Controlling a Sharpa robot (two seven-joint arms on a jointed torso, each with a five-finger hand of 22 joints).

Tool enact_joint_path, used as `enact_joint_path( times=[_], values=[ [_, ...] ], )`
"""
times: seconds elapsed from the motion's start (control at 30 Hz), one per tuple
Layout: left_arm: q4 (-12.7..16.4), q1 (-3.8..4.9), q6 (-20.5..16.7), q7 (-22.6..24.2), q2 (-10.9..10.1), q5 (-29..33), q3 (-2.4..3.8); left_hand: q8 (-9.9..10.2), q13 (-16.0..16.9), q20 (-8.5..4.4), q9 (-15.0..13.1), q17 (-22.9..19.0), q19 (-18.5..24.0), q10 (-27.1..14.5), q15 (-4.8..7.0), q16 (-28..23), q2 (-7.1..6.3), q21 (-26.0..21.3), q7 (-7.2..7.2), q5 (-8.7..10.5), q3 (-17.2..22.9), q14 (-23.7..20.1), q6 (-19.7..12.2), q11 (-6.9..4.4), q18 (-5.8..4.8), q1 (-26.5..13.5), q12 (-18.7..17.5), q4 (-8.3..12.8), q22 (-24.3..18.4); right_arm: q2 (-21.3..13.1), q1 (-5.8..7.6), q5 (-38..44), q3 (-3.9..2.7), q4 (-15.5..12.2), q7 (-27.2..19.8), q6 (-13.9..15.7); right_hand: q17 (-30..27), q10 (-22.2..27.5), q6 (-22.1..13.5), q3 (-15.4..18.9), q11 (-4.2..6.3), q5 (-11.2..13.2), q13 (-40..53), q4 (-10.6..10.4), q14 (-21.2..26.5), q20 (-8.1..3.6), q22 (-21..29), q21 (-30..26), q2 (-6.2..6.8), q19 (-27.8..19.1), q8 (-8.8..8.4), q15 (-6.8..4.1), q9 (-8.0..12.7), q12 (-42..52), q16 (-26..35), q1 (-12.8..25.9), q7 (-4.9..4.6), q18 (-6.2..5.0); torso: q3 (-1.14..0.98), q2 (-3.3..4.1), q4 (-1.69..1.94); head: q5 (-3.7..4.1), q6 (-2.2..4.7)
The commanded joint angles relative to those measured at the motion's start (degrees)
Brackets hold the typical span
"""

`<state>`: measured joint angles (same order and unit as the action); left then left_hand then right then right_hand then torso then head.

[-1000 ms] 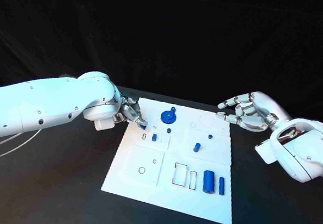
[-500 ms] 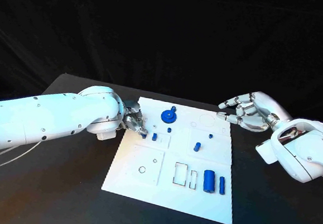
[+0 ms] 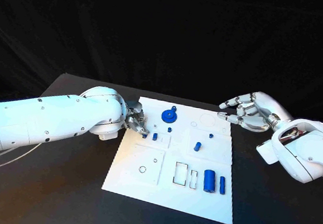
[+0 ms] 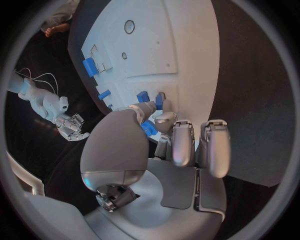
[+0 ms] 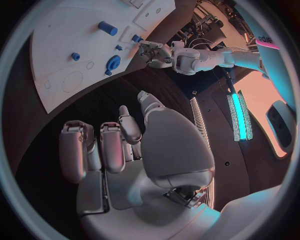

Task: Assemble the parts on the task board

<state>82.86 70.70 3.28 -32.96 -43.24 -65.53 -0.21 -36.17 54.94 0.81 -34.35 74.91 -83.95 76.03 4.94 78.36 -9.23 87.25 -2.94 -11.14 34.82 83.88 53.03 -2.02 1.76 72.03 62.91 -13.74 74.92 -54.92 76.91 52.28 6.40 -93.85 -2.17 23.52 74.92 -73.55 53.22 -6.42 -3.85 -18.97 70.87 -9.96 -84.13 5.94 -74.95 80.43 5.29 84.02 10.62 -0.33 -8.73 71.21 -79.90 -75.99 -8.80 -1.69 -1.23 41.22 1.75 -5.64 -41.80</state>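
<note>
While my left hand (image 3: 134, 120) sits at the left edge of the white task board (image 3: 143, 185), its fingers are drawn together around a small blue part (image 4: 149, 128); the left wrist view shows the piece pinched between my thumb and fingertips, just above the board's surface. Right beside it on the board stands a small blue peg (image 3: 154, 137), and a little farther right lies a short blue piece (image 3: 197, 147).

At the far side of the board I see a round blue knob-like part (image 3: 168, 116), with a tiny blue stub (image 3: 169, 129) just nearer than it. Toward the near right of the board, a thick blue cylinder (image 3: 210, 181) lies lengthwise, and a thinner blue bar (image 3: 222, 185) lies just to its right, apart from it. Left of the cylinder are two outlined rectangular slots (image 3: 180, 173), and farther left a small round hole (image 3: 142, 170).

My right hand (image 3: 245, 114) hovers off the far right corner of the board, above the black table (image 3: 53, 187). Its fingers are loosely curved and spread apart, and the right wrist view shows nothing in the palm, so it holds nothing.
</note>
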Motion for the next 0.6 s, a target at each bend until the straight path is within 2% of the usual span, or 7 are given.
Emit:
enact_joint_path(
  times=[0.03,0.33,0.6],
  values=[
    [0.0,-0.05,1.3,-0.6,0.2,-1.7,0.00,-0.4,0.0,-0.52,-0.1,4.5,-4.0,0.4,0.44,-0.2,0.41,0.2,0.73,-0.10,9.2,3.2,0.9,-0.06,-0.75,0.1,0.4,8.9,11.1,0.0,-0.04,0.0,-0.01,0.0,-0.4,-0.4,2.9,0.0,-0.3,0.1,0.10,-0.2,0.0,-0.3,-2.8,-0.49,-8.6,-0.3,-0.22,0.8,0.26,-0.31,0.1,0.0,0.3,0.4,0.15,-0.70,0.01,-0.01,-0.03,-0.01,-0.03],
    [0.1,-0.06,2.9,-1.3,0.1,-2.1,0.00,-0.4,0.0,-0.54,-0.1,4.5,-4.1,0.5,0.47,-0.2,0.20,0.2,0.77,-0.08,9.4,3.2,1.0,-0.11,-0.77,0.0,0.4,9.1,11.2,0.0,-0.06,0.0,-0.01,0.0,-0.4,-0.4,2.9,0.0,-0.3,0.1,0.10,-0.2,0.0,-0.3,-2.8,-0.49,-8.6,-0.3,-0.22,0.8,0.26,-0.31,0.1,0.0,0.3,0.4,0.15,-0.70,0.01,0.00,0.04,0.00,-0.21],
    [0.5,-0.06,3.2,-2.2,-0.2,-2.4,0.01,-0.5,0.1,-0.55,-0.1,4.5,-4.1,0.6,0.49,-0.2,0.12,0.3,0.80,-0.08,9.4,3.2,1.0,-0.12,-0.78,-0.1,0.4,9.2,11.3,0.0,-0.07,0.0,-0.01,0.0,-0.4,-0.4,2.9,0.0,-0.3,0.1,0.10,-0.2,0.0,-0.3,-2.8,-0.49,-8.6,-0.3,-0.22,0.8,0.26,-0.31,0.1,0.0,0.3,0.4,0.15,-0.70,0.02,-0.02,-0.06,-0.01,-0.30]
  ],
)
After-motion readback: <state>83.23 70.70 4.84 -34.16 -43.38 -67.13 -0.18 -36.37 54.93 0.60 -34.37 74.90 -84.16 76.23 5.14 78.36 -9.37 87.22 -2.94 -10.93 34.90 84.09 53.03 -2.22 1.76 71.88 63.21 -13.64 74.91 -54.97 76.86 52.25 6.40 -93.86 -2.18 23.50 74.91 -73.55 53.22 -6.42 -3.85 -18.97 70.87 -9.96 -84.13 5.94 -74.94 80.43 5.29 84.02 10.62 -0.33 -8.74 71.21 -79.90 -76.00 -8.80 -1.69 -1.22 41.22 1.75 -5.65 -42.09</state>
